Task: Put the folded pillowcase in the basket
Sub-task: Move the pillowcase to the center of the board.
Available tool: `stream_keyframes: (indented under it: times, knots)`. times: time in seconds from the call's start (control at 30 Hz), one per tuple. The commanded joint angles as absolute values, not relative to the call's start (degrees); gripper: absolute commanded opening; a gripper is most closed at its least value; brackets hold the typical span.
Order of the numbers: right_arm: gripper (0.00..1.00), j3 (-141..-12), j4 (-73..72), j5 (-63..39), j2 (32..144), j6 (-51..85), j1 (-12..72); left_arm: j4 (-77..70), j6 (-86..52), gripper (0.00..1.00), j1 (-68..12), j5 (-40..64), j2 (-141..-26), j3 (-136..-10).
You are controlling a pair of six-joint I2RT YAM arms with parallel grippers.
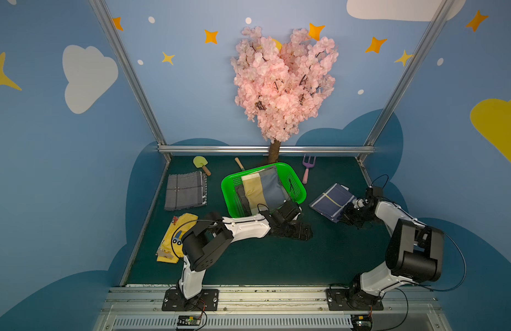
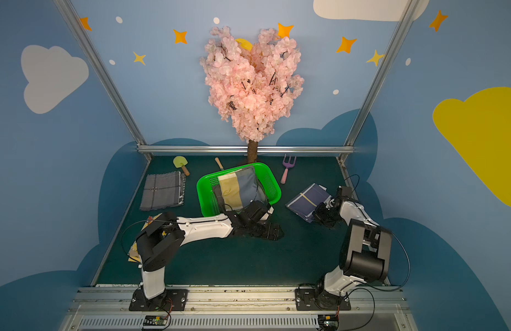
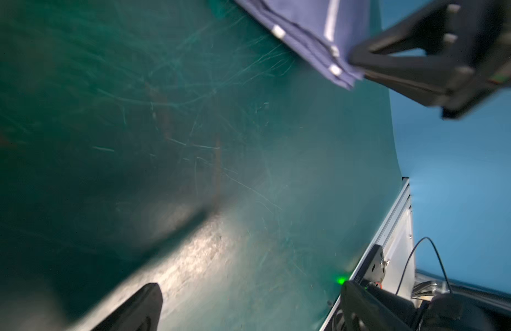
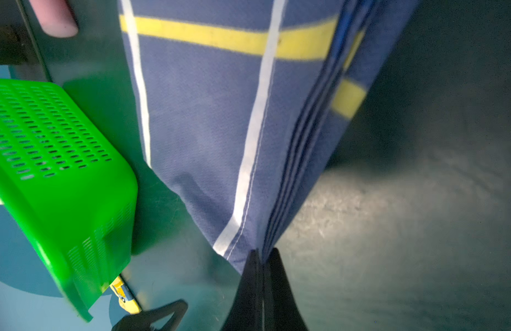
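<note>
The green basket (image 1: 225,187) (image 2: 200,190) (image 4: 62,172) stands mid-table with a folded beige and grey-blue cloth (image 1: 263,189) (image 2: 237,189) inside it. Right of it lies a folded navy pillowcase (image 1: 330,200) (image 2: 306,199) (image 3: 306,31) (image 4: 208,129) with yellow and white stripes. My right gripper (image 1: 344,215) (image 2: 317,213) (image 4: 264,252) is shut on its near corner. My left gripper (image 1: 303,230) (image 2: 273,230) (image 3: 251,303) hangs open over bare mat, just in front of the basket's near right corner, with nothing between its fingers.
A grey checked cloth (image 1: 185,190) and a yellow cloth (image 1: 174,238) lie at the left. A toy spade (image 1: 200,163), a wooden handle (image 1: 239,164), a purple fork (image 1: 306,169) and the pink tree's trunk (image 1: 274,152) stand along the back.
</note>
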State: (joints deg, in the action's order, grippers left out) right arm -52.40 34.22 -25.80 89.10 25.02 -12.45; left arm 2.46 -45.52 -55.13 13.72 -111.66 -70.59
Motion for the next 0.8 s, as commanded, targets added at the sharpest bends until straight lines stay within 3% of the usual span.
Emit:
stream_keyframes:
  times: [0.0, 0.27, 0.77]
  knots:
    - [0.0, -51.31, 38.36, -26.84, 85.03, 24.1, -11.73, -7.27, -50.77, 1.0, -55.14, 16.24, -112.85, -70.59]
    - [0.0, -46.95, 38.71, -28.28, 79.93, 24.09, -11.58, -43.83, -71.4, 1.0, -54.22, 22.21, -125.81, -69.08]
    - [0.0, -45.87, 44.08, -29.16, 70.72, 24.33, -10.07, -42.59, -77.16, 1.0, -57.71, 14.22, -130.88, -74.36]
